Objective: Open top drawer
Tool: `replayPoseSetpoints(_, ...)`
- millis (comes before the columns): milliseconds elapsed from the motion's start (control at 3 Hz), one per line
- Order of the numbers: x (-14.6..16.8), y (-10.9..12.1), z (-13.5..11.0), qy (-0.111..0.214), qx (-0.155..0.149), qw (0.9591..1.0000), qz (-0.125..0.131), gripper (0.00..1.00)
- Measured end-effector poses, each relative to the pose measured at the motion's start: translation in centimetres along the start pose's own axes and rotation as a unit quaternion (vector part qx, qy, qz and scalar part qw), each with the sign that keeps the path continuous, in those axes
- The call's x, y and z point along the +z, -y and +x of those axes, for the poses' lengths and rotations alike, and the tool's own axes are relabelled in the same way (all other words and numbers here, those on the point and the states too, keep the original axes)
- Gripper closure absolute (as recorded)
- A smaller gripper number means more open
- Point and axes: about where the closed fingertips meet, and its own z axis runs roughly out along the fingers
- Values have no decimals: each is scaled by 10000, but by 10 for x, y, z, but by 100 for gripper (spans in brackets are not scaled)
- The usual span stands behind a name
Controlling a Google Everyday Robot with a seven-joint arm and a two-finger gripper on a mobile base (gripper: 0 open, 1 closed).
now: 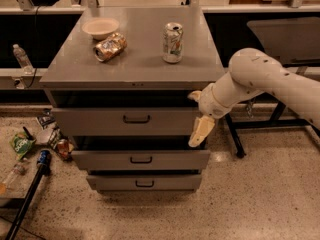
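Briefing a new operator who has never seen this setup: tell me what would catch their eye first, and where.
The bulky white arm reaching in from the right stands out most, its gripper hanging at the right end of the top drawer, well right of its dark bar handle. Next come the upright can, crushed can and bowl on the cabinet top, and the litter on the floor at left.

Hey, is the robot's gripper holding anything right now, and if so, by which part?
Nothing visibly held. The gripper hangs at the right end of the front of the top drawer, well away from its bar handle.
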Motion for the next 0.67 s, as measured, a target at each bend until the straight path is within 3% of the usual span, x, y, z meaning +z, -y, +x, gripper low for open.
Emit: replayPoseSetpoints(667, 37, 26, 8, 152, 54, 9997, -188, 0)
